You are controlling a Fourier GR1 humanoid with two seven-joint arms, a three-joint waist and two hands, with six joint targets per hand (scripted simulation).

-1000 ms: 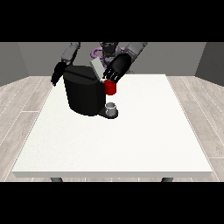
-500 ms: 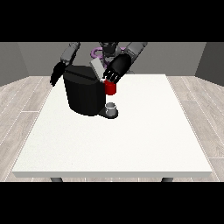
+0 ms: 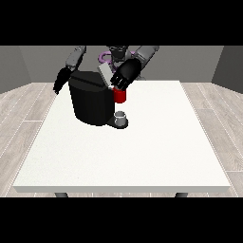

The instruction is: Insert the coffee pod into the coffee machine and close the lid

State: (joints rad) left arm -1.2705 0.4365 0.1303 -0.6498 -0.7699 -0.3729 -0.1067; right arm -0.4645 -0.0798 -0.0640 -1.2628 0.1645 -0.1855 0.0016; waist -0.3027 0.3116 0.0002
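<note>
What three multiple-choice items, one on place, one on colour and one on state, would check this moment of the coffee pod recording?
1. Where is the pod holder?
A. at the coffee machine's upper right side, under the hand at the view's right
B. lying at the table's near edge
C. inside the small cup

2. What colour is the pod holder?
A. blue
B. red
C. white

3. How does the machine's lid stand?
A. shut flat
B. raised open
C. lying on the table

Answers: 1 A, the pod holder shows just below that hand, beside the machine's top. 2 B, it is plainly red. 3 B, the grey lid tilts up above the machine.
</note>
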